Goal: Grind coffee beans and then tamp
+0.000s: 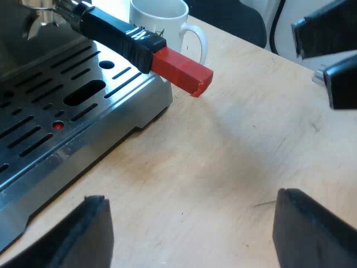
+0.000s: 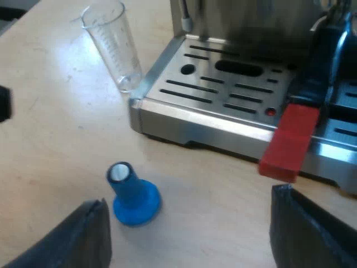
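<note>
Beside the machine (image 2: 223, 120), a seemingly empty measuring glass (image 2: 111, 44); left tool (image 1: 192, 234), right tool (image 2: 189, 234) released.

1 espresso mach (image 1: 120, 109), 1 holder (image 1: 120, 36), 1 mug (image 1: 167, 28), 1 meas glass (image 2: 114, 50), 1 blue tamper (image 2: 134, 195).

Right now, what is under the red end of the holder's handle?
Under the red end I see the front edge of the drip tray and the wooden table. The spot directly beneath it is covered by the end itself.
</note>
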